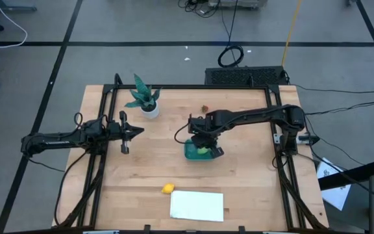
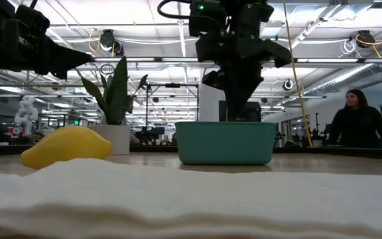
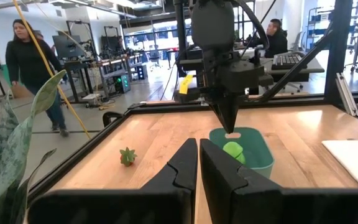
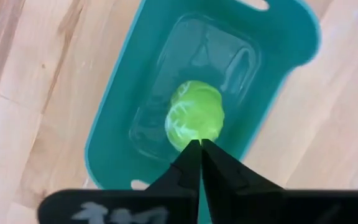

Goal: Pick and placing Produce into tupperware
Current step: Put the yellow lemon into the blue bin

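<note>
So the right arm is stretched in from its side of the surface (image 1: 239, 169) toward the middle, wrist bent down, and the right claw (image 4: 200, 144) hangs straight over the teal tupperware (image 1: 193, 153) with its fingers pressed together and nothing between them. The light green ball (image 4: 194, 115) sits loose on the tupperware floor right under the tips; can't tell if the tips actually touch it or hover just above. The left arm waits high over the left half of the surface, pointing inward, left claw (image 3: 198, 152) closed up too and holding nothing. The yellow lemon-like piece (image 1: 167, 188) is out on the wood near the front edge, just beside the corner of a flat white sheet (image 1: 197, 205), well apart from the tupperware. The tiny dark red one (image 1: 204, 108) lies on the far side of the tupperware, behind the right arm. A potted green plant (image 1: 145, 99) stands back left, near the left claw. In the room beyond there's a person (image 2: 360, 126) standing past the surface.
</note>
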Robot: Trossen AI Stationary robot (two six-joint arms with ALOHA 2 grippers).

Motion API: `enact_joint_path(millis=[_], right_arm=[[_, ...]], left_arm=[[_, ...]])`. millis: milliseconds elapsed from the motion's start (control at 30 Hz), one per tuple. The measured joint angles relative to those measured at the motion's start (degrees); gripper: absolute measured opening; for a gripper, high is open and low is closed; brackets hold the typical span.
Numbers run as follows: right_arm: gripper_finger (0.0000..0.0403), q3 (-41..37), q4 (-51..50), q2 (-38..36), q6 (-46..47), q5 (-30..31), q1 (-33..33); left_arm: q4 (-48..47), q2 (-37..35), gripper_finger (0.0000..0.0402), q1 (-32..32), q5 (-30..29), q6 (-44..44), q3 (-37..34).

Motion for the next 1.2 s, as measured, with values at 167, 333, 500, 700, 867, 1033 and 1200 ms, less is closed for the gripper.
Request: enact_joint_path(millis=[167,333,500,700,867,1033,1200], right_arm=[[0.0001,0.00,-0.74,-3.02,0.83,-0.32,-0.27],[0.0000,0.00,-2.11,-7.31,2.38,-6.20,-1.42],[0.0000,0.00,-1.92,-12.89,3.54,-6.24,-3.02],[0.0000,0.00,1.95,-18.91,8.06,-6.03,-5.66],[0.0000,0.00,9.98,-22.21,12.85,-5.78,-6.89],[0.0000,0.00,13.04,-24.77,14.87,-5.78,-7.16],[0.0000,0.00,16.40,-28.39,17.23,-5.75,-7.18]], left_arm=[[0.00,-0.01,0.0026,0.00,-0.02,0.00,0.00],[-0.02,-0.01,0.0026,0.00,-0.02,0.00,0.00],[-0.02,-0.01,0.0026,-0.02,-0.02,0.00,0.00],[-0.02,-0.01,0.0026,-0.01,-0.02,-0.04,0.00],[-0.02,-0.01,0.0026,-0.02,-0.02,-0.04,0.00],[-0.02,-0.01,0.0026,-0.01,-0.02,-0.40,0.00],[-0.04,-0.01,0.0026,0.00,0.00,-0.52,0.00]])
